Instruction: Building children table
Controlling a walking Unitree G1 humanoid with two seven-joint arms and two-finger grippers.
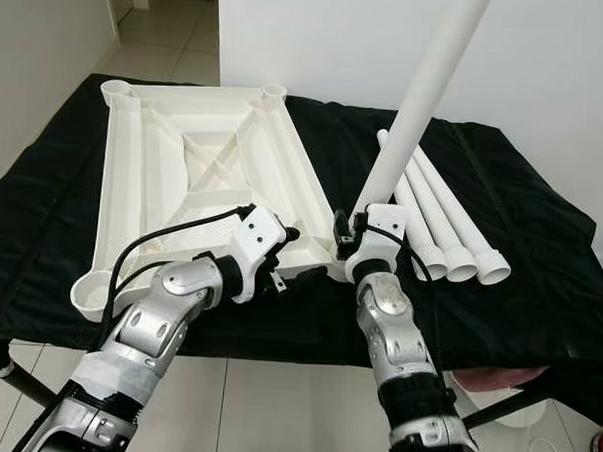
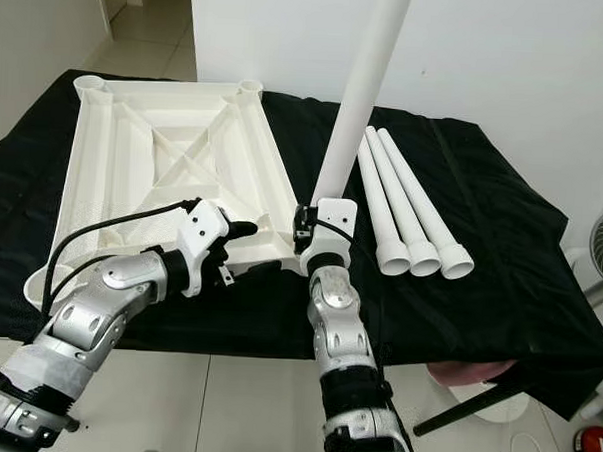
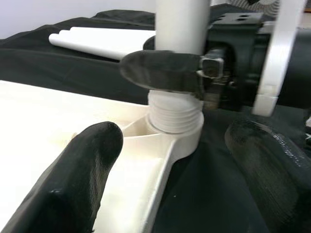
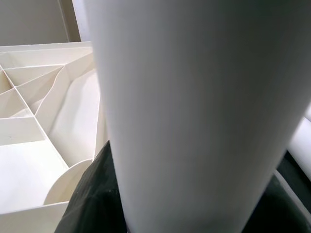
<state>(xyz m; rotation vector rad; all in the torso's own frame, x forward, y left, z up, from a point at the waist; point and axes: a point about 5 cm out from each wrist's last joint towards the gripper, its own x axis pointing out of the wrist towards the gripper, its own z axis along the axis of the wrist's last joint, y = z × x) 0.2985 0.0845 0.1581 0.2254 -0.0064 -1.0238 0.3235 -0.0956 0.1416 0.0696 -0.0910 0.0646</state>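
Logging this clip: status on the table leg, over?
Right gripper shut on upright leg, threaded end seated in tabletop corner socket. Left gripper open beside that corner. Three spare legs lying clear.

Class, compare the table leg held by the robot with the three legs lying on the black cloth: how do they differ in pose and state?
The held leg stands upright; the three loose legs lie flat, side by side. The held leg's threaded end sits in a corner socket of the upturned tabletop, gripped by the right gripper; the loose legs rest apart from the tabletop, touched by no gripper. All are white tubes.
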